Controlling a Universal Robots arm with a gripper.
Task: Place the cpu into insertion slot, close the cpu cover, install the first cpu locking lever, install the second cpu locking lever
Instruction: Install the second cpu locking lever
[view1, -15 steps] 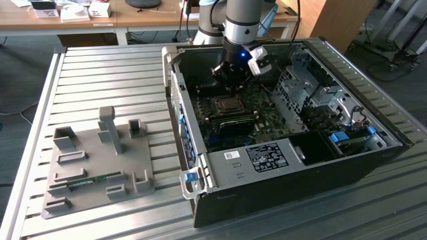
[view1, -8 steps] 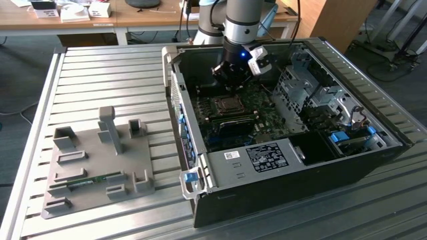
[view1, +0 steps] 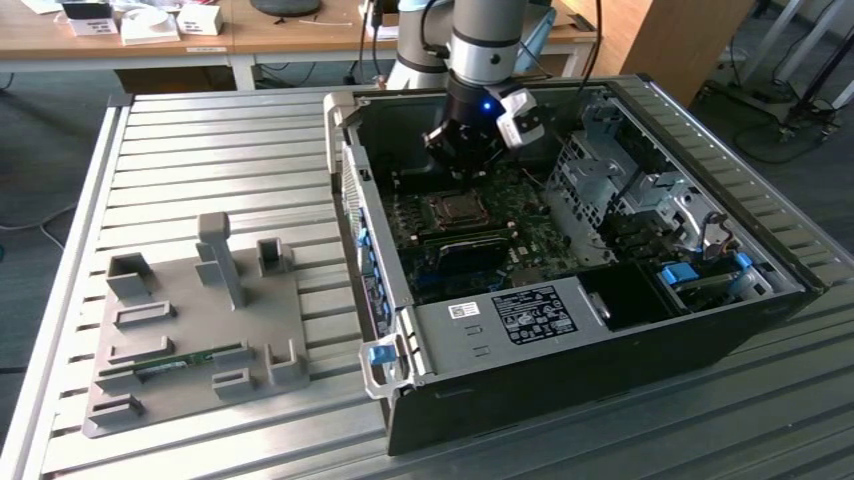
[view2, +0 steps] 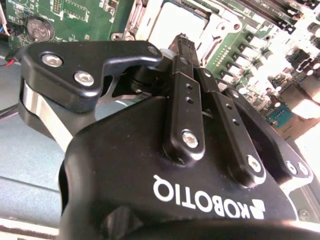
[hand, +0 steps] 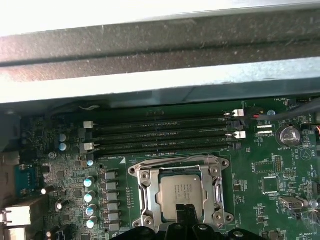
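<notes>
Your one open computer case (view1: 574, 300) lies on a slatted metal desk (view1: 200, 150) beside one grey fixture tray (view1: 187, 330) — pincer (hand: 186, 212) pressed together above the one seated cpu (hand: 180, 192).

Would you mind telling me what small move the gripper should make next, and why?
Probably a short, straight descent onto the cpu cover. In the first wrist view the cpu already sits in the insertion slot with the cover's frame lying flat around it, and the gripper hangs closed just above its near edge, so pressing or reaching a lever seems to need only a lowering.
</notes>
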